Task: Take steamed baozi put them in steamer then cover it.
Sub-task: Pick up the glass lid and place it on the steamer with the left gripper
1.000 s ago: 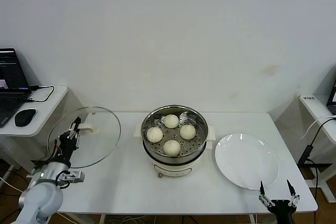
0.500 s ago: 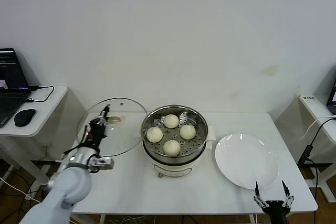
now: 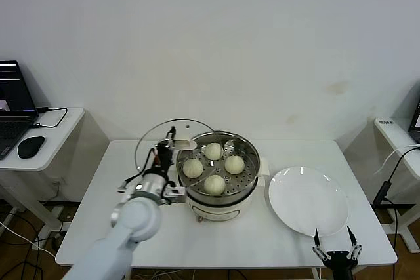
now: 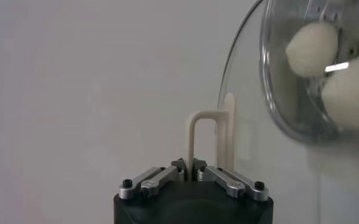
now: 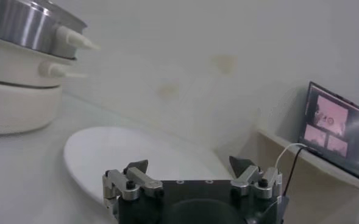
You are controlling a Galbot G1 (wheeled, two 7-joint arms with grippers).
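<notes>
The left pincer (image 3: 167, 151) is squeezed tight on the handle of the cover (image 3: 172, 137), which stands tilted in the air just beside the steamer (image 3: 218, 174) on the bench (image 3: 118, 195). All four steamed baozi (image 3: 214, 167) sit inside. Only covering is left. The right pincer (image 3: 335, 246) waits wide apart, holding nothing, near the plate (image 3: 307, 200).

The steamer (image 3: 218, 178) stands at the middle of the bench (image 3: 98, 208), four steamed baozi (image 3: 214, 168) on its tray. The cover (image 3: 172, 145), tilted, hangs over its left rim. A plate (image 3: 307, 201) lies toward the right edge.
</notes>
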